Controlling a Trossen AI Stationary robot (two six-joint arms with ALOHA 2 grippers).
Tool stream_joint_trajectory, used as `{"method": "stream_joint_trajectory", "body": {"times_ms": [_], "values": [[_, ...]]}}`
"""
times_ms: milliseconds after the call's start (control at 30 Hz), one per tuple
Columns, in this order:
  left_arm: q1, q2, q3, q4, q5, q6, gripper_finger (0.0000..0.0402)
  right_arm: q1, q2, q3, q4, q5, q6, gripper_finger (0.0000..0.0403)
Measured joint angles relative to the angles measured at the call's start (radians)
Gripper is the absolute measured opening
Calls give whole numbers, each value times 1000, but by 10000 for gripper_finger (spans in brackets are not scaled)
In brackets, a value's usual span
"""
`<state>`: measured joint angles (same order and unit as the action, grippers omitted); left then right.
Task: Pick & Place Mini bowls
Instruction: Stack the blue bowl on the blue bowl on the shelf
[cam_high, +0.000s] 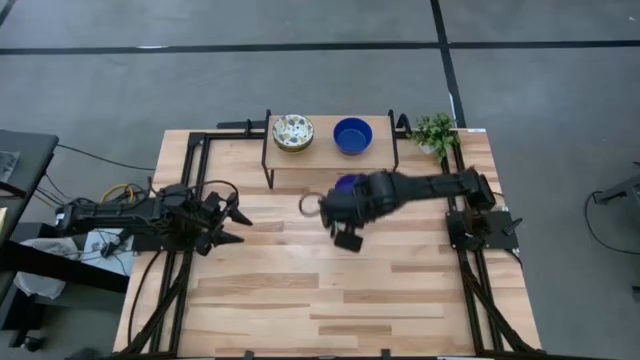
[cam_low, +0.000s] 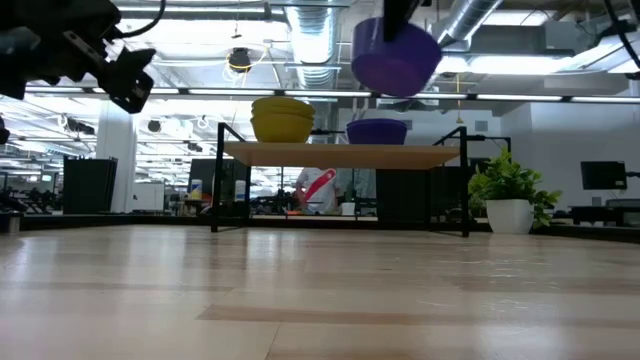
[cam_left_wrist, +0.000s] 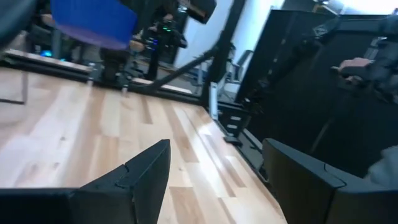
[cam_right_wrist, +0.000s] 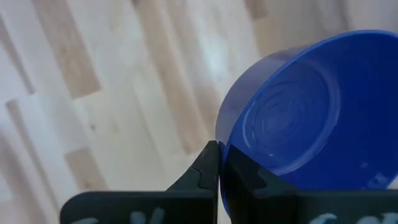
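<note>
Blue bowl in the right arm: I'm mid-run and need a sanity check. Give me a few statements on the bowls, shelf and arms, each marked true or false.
1. The right end effector is shut on the rim of a blue bowl. True.
2. That held bowl rests on the table. False: in the low view it hangs in the air, above shelf height.
3. The shelf carries a patterned bowl and another blue bowl. True.
4. The left end effector holds a bowl. False: it is open and empty, at the table's left side.
5. A potted plant stands left of the shelf in the high view. False: it is to the right.
</note>
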<state>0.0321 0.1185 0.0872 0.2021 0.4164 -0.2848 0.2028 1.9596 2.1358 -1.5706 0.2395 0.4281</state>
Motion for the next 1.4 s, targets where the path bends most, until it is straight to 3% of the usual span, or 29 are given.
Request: {"method": "stream_joint_trajectory", "body": {"times_ms": [333,667,1167,1400], "values": [[58,-8,0,-16,0,53,253,-211,0,124,0,-1,-299,0],[60,-5,0,-23,-1,93,253,-422,0,130,-1,-5,-537,0],[60,39,0,-31,-5,94,253,-533,26,129,3,-8,-793,0],[60,85,0,-30,-5,90,253,-574,61,128,0,-40,-840,0]]}}
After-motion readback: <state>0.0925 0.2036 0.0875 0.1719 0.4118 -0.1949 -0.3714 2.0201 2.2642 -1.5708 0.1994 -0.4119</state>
